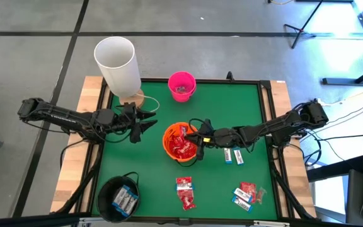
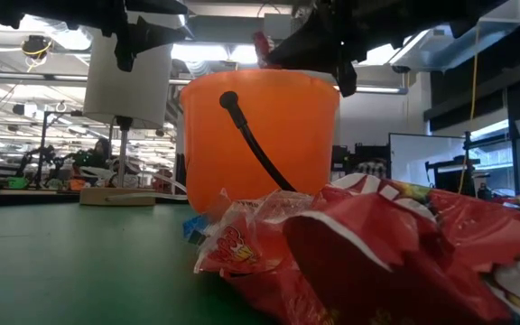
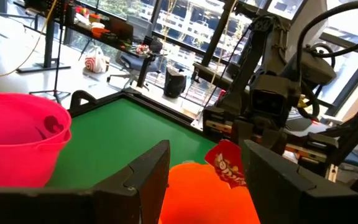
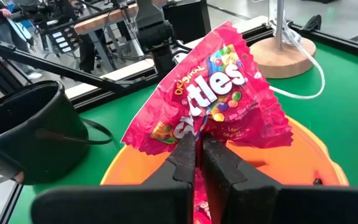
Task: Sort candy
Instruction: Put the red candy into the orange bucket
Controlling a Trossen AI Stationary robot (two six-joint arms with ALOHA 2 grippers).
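Observation:
An orange bucket (image 1: 180, 146) stands mid-table with red candy packets inside. My right gripper (image 1: 194, 137) reaches over its rim from the table's right, shut on one red candy packet (image 4: 213, 99). My left gripper (image 1: 150, 123) hovers open to the left of the bucket, pointing at it; in its wrist view the bucket (image 3: 204, 193) and the held packet (image 3: 227, 163) show between its fingers. More candy lies on the green mat: red packets (image 1: 185, 192) (image 1: 249, 191) and white-and-blue bars (image 1: 233, 156). My right gripper pinches the red packet between its two fingers at a crumpled spot on its near edge (image 4: 199, 129). The fingers come from the table's right, slanting slightly down. The packet fans out beyond the fingertips, lifted clear above the orange bucket's opening.
A pink bucket (image 1: 181, 86) stands at the far middle, and a black bucket (image 1: 120, 198) holding white-and-blue bars at the near left. A white cylinder on a wooden base (image 1: 116, 62) rises at the far left. Red packets (image 2: 377, 257) crowd the low view's foreground.

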